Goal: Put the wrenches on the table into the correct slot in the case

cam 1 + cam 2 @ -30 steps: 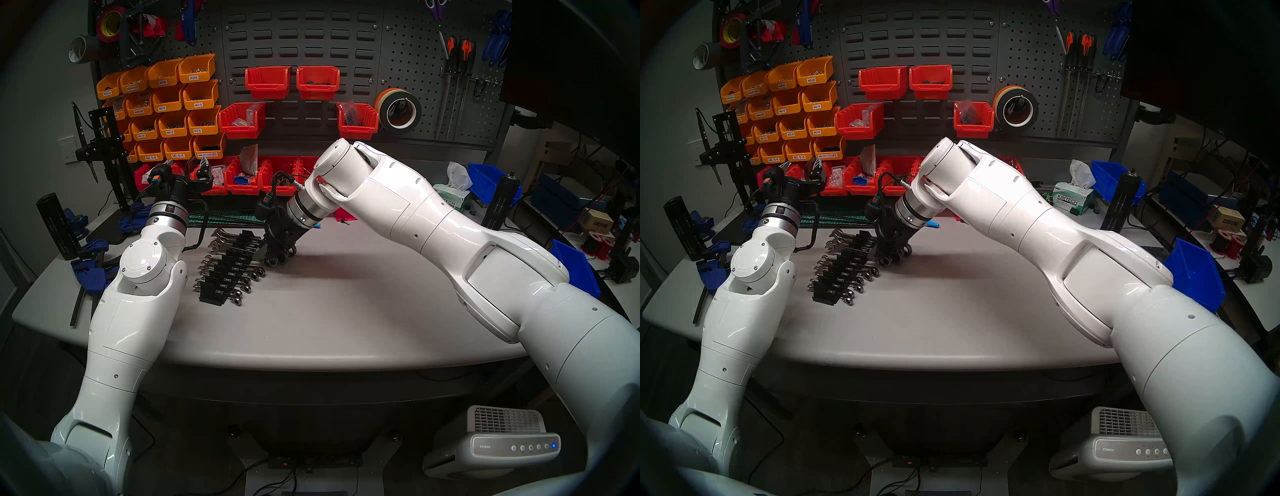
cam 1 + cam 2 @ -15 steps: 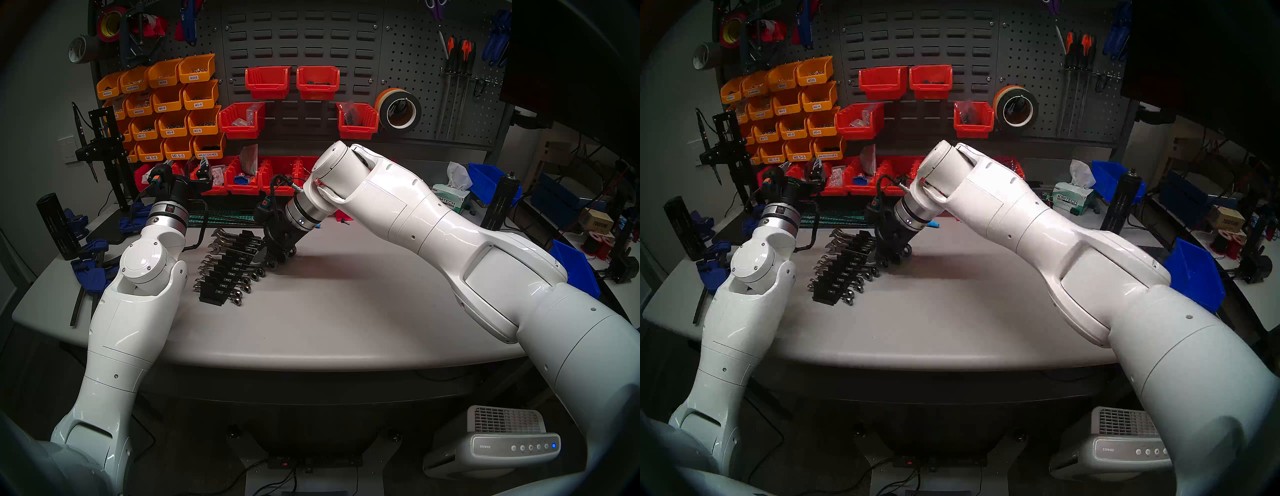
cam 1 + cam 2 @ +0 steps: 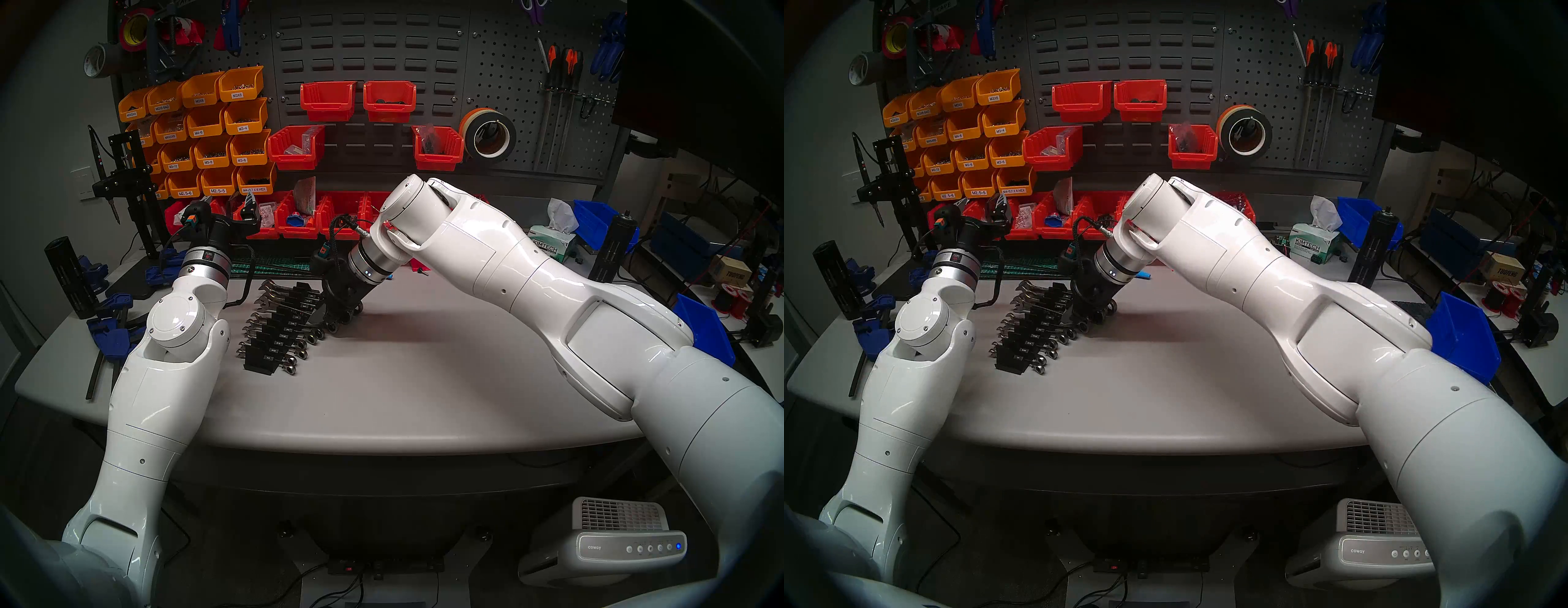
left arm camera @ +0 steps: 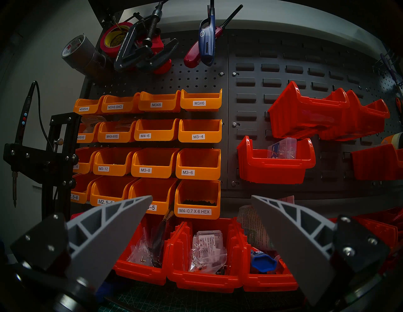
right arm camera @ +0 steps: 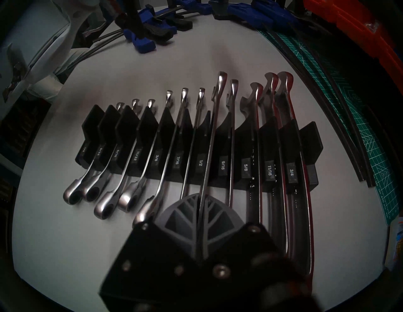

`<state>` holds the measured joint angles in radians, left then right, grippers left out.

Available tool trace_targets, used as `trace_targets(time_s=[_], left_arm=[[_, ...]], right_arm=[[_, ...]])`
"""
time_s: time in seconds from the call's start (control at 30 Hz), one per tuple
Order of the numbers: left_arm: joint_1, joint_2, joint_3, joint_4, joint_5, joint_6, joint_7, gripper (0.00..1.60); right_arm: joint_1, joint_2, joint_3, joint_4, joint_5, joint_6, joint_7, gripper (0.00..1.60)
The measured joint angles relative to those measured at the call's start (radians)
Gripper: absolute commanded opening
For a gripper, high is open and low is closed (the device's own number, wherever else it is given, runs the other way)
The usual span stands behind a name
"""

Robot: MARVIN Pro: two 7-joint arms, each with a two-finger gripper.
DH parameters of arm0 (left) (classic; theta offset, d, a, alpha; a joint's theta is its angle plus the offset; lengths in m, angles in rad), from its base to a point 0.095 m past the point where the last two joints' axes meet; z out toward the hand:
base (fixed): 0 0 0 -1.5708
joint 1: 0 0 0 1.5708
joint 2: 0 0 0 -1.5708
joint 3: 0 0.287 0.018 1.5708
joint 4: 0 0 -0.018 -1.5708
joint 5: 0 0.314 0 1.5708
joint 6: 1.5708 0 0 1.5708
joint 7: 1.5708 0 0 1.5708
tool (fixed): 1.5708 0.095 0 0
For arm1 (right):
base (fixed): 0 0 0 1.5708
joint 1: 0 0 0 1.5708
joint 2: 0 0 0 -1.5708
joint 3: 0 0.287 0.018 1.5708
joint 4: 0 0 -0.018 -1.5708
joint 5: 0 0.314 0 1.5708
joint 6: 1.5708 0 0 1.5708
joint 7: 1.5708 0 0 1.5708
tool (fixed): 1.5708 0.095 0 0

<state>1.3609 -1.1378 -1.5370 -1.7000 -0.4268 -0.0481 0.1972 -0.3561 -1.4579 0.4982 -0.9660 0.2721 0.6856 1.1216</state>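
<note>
On the far left, our left gripper (image 4: 201,220) is raised off the tabletop (image 3: 424,382) and aimed at the wall of orange bins (image 4: 157,150); its grey ribbed fingers (image 4: 109,231) stand wide apart and hold nothing.

Moving right, the case (image 5: 222,167) lies on the pale, matte tabletop: a long black plastic rack, stepped like a staircase, each narrow slot marked with a small white size label. Polished chrome wrenches fill most slots, open jaws at the far end, round ratchet rings toward us.

Next comes the wrench (image 5: 212,130) we are placing, slim and mirror-bright. It stands on edge between the labels 1/2 and 9/16, its open jaw rising higher than its neighbours (so it looks tilted rather than fully seated). Our right gripper (image 5: 201,209) has its fingers (image 5: 185,215) pressed shut on the shaft near the ring end, angled down toward the rack.

What could go wrong, we judge: smooth chrome may slip or twist in soft ribbed fingers. Pushing down off-line could jam the shaft on a slot wall or shift the light plastic rack. The slots sit close together, so the wrench may land in the neighbouring one. Whether the slot beneath is free, we cannot tell.
</note>
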Motion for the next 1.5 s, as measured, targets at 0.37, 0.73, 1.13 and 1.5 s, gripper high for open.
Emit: trace_targets(time_s=[0.37,0.73,1.13,1.5], left_arm=[[0.0,0.0,0.0,0.0,0.0,0.0,0.0,1.6],[0.0,0.0,0.0,0.0,0.0,0.0,0.0,1.6],[0.0,0.0,0.0,0.0,0.0,0.0,0.0,1.6],[0.0,0.0,0.0,0.0,0.0,0.0,0.0,1.6]], right_arm=[[0.004,-0.005,-0.005,0.009,0.0,-0.011,0.011,0.0],[0.005,-0.007,-0.009,0.011,-0.001,-0.02,0.018,0.0],[0.021,-0.007,-0.019,-0.002,-0.011,-0.05,0.031,1.6],[0.021,-0.009,-0.029,-0.011,-0.03,-0.058,0.046,1.6]])
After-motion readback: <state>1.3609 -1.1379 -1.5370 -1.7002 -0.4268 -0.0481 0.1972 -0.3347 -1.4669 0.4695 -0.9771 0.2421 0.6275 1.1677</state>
